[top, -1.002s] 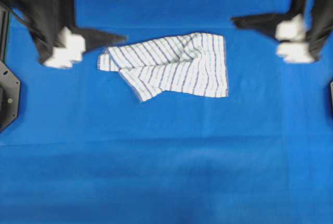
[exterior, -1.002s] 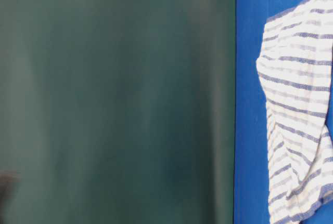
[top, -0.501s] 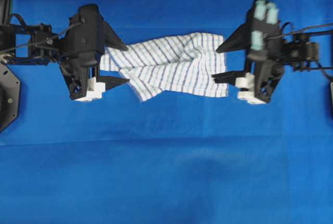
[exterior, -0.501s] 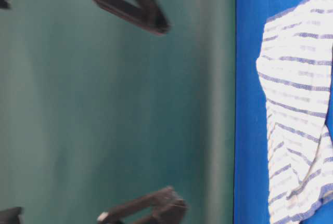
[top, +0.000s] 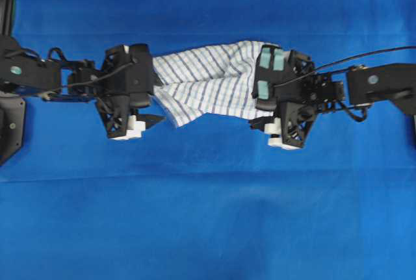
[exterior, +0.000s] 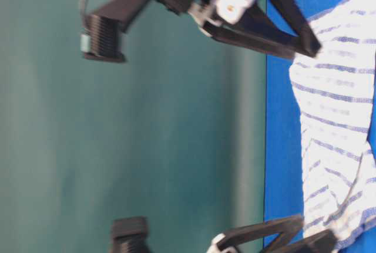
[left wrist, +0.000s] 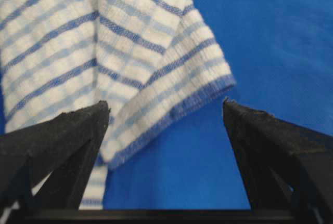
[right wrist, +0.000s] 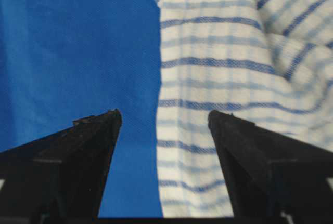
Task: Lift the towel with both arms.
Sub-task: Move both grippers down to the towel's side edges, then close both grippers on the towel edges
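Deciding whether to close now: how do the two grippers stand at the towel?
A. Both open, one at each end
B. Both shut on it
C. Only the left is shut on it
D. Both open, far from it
A: both wrist views show spread jaws over the towel: left gripper at one end, right gripper at the other.

Bright, even light with faint shadows; table-level view is soft, wrist views slightly blurred.

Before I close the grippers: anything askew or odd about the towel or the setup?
Only the towel itself: it lies crumpled, not flat, with a corner folded over near the left gripper. The right gripper straddles a straight edge. Both are open; nothing looks damaged.
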